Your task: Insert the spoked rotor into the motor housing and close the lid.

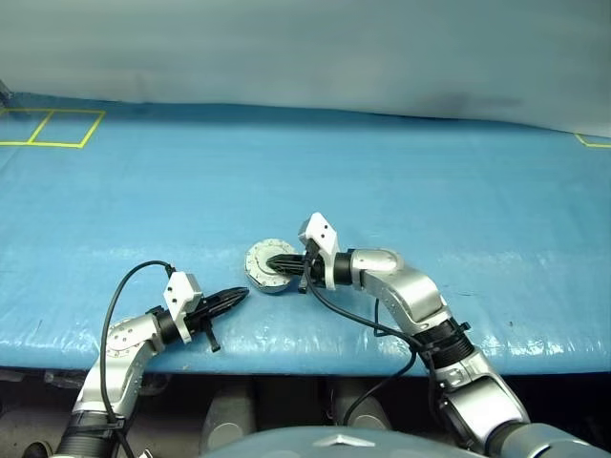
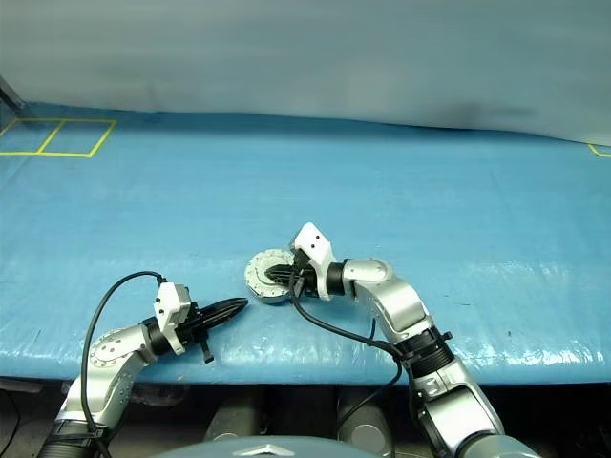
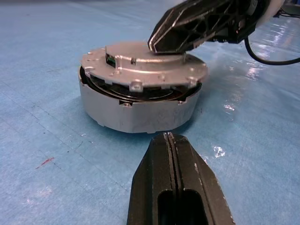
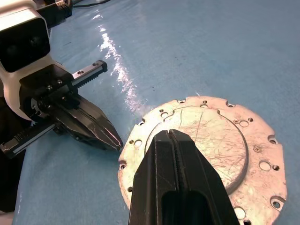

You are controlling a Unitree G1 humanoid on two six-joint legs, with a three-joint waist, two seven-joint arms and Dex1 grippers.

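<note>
Near the bench's front edge, the lid rests askew on the motor housing (no readable writing); right hand pressed together on it, left hand together just beside.

Blue tarp, grey wall behind

Housing interior and rotor hidden beneath the lid

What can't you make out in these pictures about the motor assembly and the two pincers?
- Spoked rotor and copper windings: hidden under the flat silver metal lid, which sits askew on the round silver motor housing.
- Whether the shut right pincer presses the lid: its own fingers cover the contact in the right wrist view.
- Lid underside: hidden in both wrist views.
- Shut left pincer: apart from the housing.
</note>
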